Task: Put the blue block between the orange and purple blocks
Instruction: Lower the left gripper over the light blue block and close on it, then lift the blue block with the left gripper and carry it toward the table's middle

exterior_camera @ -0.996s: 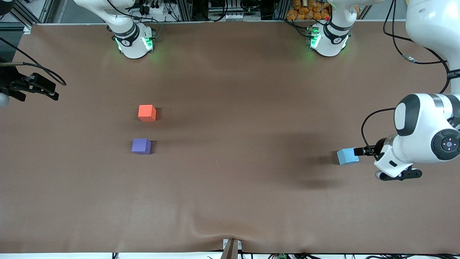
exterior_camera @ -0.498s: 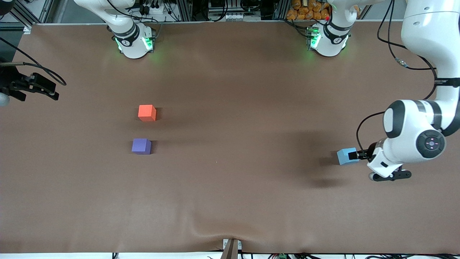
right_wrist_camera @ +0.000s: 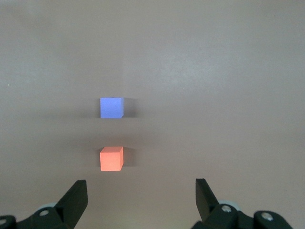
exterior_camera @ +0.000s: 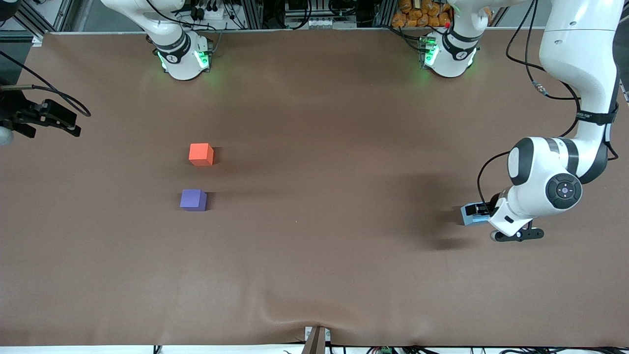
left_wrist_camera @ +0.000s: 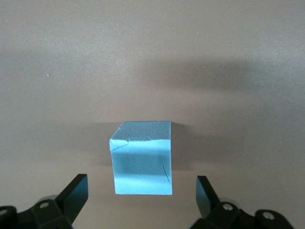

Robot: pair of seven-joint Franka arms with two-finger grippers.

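Observation:
The blue block (exterior_camera: 468,215) rests on the table toward the left arm's end. My left gripper (exterior_camera: 480,211) is low over the side of it that faces that end, and hides part of it. In the left wrist view the blue block (left_wrist_camera: 141,159) sits just at the tips of the open left gripper (left_wrist_camera: 141,187), with a gap on each side. The orange block (exterior_camera: 201,154) and purple block (exterior_camera: 193,200) stand apart toward the right arm's end, the purple one nearer the front camera. My right gripper (exterior_camera: 69,124) waits open at that end, facing the orange block (right_wrist_camera: 111,159) and purple block (right_wrist_camera: 111,108).
The brown table cover (exterior_camera: 314,255) has a raised wrinkle at its front edge. Both arm bases (exterior_camera: 184,59) stand at the back edge, with cables and clutter past them.
My left arm has swung in toward the blue block, and its gripper now covers part of it. The block and the right arm have not moved.

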